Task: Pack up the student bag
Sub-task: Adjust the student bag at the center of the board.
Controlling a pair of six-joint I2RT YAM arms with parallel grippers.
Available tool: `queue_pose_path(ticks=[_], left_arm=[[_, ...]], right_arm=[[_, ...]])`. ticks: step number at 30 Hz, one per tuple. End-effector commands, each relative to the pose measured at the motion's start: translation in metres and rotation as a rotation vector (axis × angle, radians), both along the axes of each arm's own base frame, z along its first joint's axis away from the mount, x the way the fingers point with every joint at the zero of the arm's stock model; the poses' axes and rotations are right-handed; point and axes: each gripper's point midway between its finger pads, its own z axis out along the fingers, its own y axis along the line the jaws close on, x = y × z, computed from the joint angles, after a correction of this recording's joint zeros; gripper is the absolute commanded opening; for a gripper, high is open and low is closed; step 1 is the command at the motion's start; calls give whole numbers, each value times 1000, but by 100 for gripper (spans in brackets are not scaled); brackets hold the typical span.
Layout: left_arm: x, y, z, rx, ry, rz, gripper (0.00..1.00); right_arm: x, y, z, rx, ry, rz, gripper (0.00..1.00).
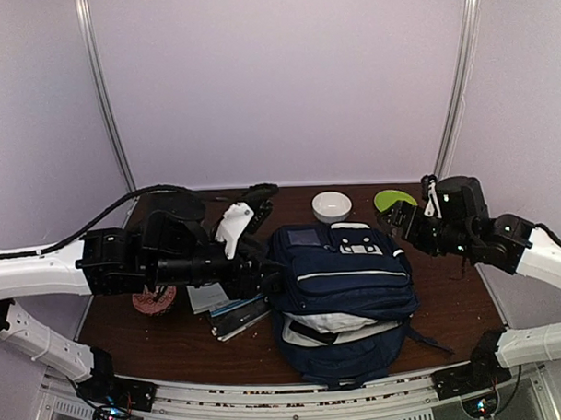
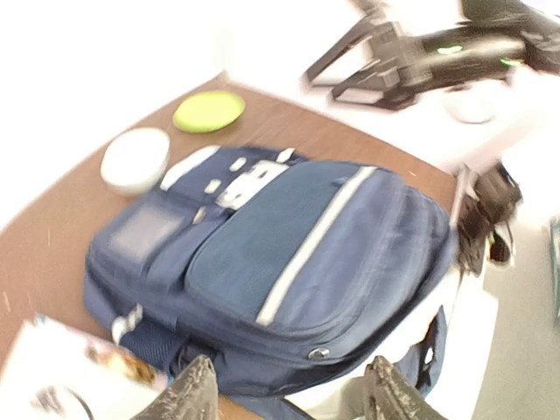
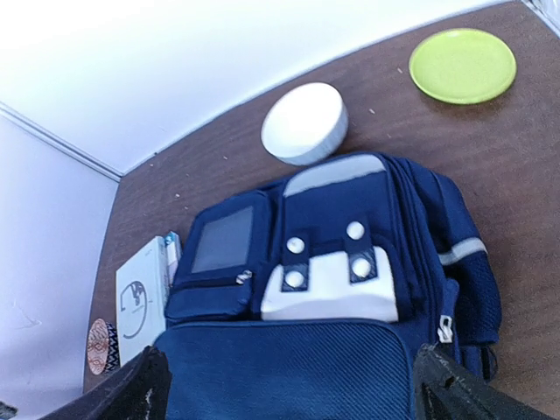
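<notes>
The student bag (image 1: 343,281) is a large navy backpack with a white stripe and a white buckle patch, lying flat in the middle of the table. My left gripper (image 1: 264,277) hovers at its left edge. In the left wrist view that gripper (image 2: 293,395) is open, its fingertips (image 2: 188,389) spread wide just short of the bag (image 2: 297,254), holding nothing. My right gripper (image 1: 398,221) hangs over the bag's back right corner. It (image 3: 293,394) is open too, with the bag (image 3: 341,289) lying below between its fingers.
A white bowl (image 1: 331,206) and a lime-green plate (image 1: 391,200) sit behind the bag. Books (image 1: 229,309) lie against its left side, with a round patterned object (image 1: 155,299) further left. The table's front edge runs just past the bag's bottom.
</notes>
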Motion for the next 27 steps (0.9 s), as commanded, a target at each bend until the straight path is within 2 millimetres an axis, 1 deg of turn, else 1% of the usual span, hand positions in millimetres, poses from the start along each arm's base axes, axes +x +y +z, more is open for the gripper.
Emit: queue_pose_path(ticks=[1, 4, 7, 12, 17, 19, 21, 23, 25, 27], left_arm=[[-35, -31, -1, 180, -321, -274, 98], [-43, -60, -17, 292, -389, -366, 98], [-48, -83, -29, 364, -426, -438, 98], [-60, -113, -44, 449, -488, -515, 98], [-75, -130, -58, 478, -514, -593, 98], [-69, -137, -71, 513, -525, -580, 98], [-56, -144, -80, 565, -571, -543, 98], [-39, -151, -86, 614, -608, -491, 98], [-21, -156, -84, 621, -626, -427, 98], [-8, -157, -77, 598, -630, -387, 98]], right_arm=[[-13, -23, -47, 57, 81, -124, 97], [-20, -31, -71, 68, 124, -157, 97], [-25, -34, -86, 81, 151, -174, 97], [-35, -47, -100, 75, 163, -209, 97], [-47, -62, -105, 83, 161, -242, 97], [-52, -68, -111, 90, 171, -262, 97], [-56, -71, -119, 106, 182, -277, 97], [-59, -72, -127, 129, 194, -285, 97], [-60, -71, -131, 145, 201, -287, 97], [-60, -72, -133, 149, 205, -294, 97]])
